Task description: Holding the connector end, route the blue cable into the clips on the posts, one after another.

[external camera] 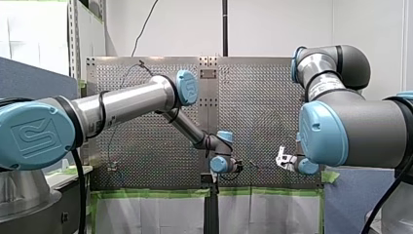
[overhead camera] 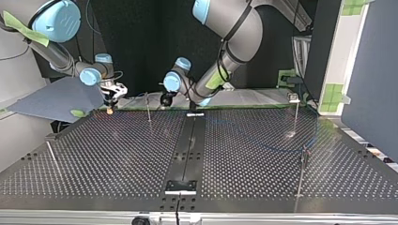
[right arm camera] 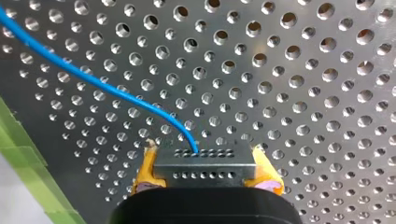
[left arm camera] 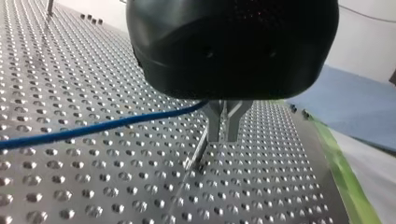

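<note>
A grey connector block [right arm camera: 205, 169] with rows of small holes sits between the yellow pads [right arm camera: 145, 168] of my right gripper [right arm camera: 206, 156], which is shut on it. The blue cable [right arm camera: 93, 79] leaves the block's top and runs away over the perforated plate. In the left wrist view the blue cable [left arm camera: 93, 128] comes in from the side and ends at the metal fingers of my left gripper [left arm camera: 224, 139], which are shut on it just above a thin post [left arm camera: 197, 151]. In the top view my right gripper [overhead camera: 110, 108] hangs at the far left and my left gripper [overhead camera: 165, 99] near the middle.
Thin posts stand on the perforated table [overhead camera: 117, 154]: one by the far edge [overhead camera: 148, 107], one at the near left [overhead camera: 50, 152], two at the right [overhead camera: 297, 117] [overhead camera: 302, 171]. A dark strip [overhead camera: 185, 150] runs down the table's middle. Green tape [left arm camera: 345, 172] marks the edge.
</note>
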